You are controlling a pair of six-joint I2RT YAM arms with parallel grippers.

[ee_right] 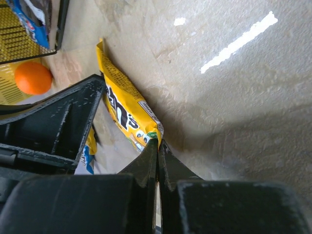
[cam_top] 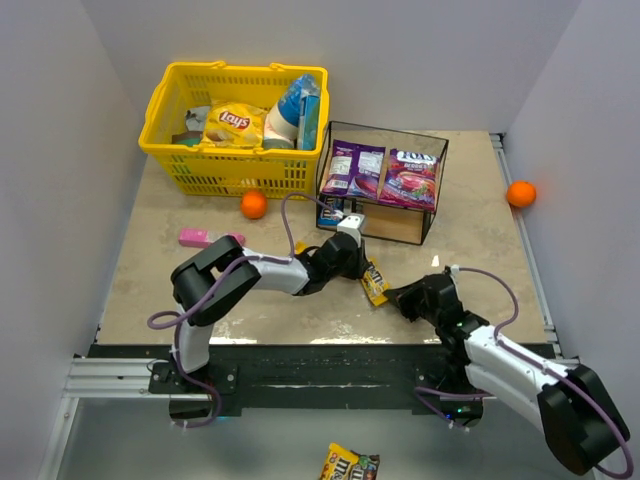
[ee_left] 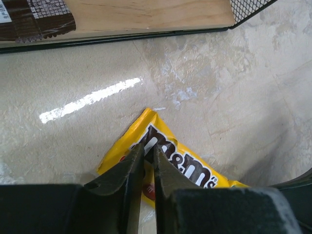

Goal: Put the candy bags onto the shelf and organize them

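A yellow M&M's candy bag (cam_top: 375,284) sits on the table in front of the shelf (cam_top: 432,215), between my two grippers. My left gripper (cam_top: 362,268) is slightly open at the bag's far end, and in the left wrist view the yellow candy bag (ee_left: 195,165) shows in the thin gap at the left gripper's (ee_left: 148,146) tips. The right gripper (ee_right: 158,141) is shut on the near corner of the yellow candy bag (ee_right: 126,105). Two purple candy bags (cam_top: 353,168) (cam_top: 412,177) lie on the top board. A blue packet (cam_top: 330,210) and a brown packet (ee_left: 34,22) rest on the lower board.
A yellow basket (cam_top: 165,140) at the back left holds a Lays bag (cam_top: 233,125) and cartons. One orange (cam_top: 254,204) lies in front of the basket, another orange (cam_top: 520,193) at the right wall. A pink pack (cam_top: 205,238) lies left. A further M&M's packet (cam_top: 350,463) lies below the table's near edge.
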